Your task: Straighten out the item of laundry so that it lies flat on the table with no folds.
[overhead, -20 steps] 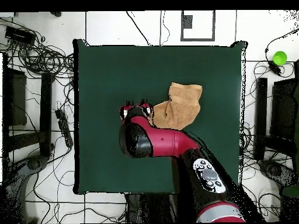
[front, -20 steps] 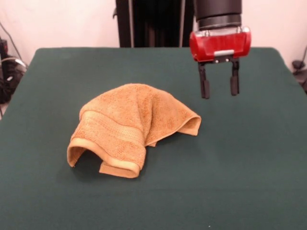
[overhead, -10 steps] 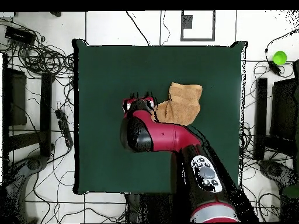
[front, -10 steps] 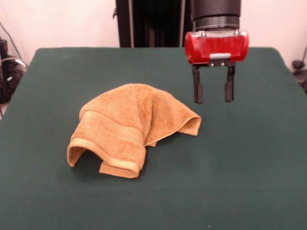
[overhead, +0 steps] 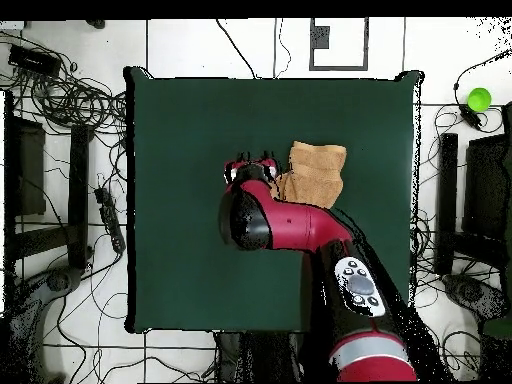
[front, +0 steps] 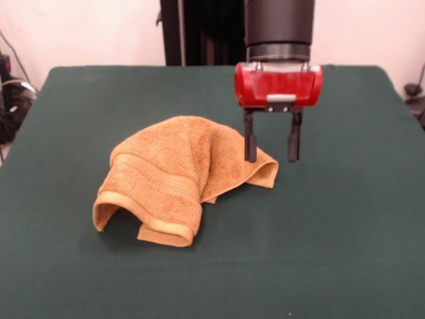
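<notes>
Crumpled towel sitting mid-table, gripper hanging over its right-hand tip.

Front view: the orange-tan towel (front: 179, 174) is lying humped and folded at the centre of the green table (front: 345, 226), a woven band showing; the gripper (front: 271, 146), fingers apart, is hovering above its right corner.
Overhead view: the towel (overhead: 315, 172) is peeking out right of centre, beside the gripper (overhead: 252, 168).

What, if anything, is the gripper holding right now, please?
Nothing: the open gripper hangs at the crumpled orange-tan terry towel's raised corner, not closed on it.
</notes>
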Robot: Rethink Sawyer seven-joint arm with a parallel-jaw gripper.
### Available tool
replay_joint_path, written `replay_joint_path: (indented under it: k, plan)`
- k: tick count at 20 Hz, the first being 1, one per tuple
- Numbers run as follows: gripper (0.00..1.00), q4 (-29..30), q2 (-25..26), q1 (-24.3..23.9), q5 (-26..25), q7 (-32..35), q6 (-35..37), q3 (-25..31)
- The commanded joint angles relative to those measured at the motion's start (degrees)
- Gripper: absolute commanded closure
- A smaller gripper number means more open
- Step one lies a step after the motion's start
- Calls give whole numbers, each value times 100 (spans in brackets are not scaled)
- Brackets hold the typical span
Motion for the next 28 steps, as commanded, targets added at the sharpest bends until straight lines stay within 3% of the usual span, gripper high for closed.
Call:
replay_joint_path:
  k: [1,10,28]
  plan:
    - [0,-488,645,254,85,739,270,79]
    - [0,-381,832,137,67,950,67,294]
    - [0,-273,804,252,241,968,499,156]
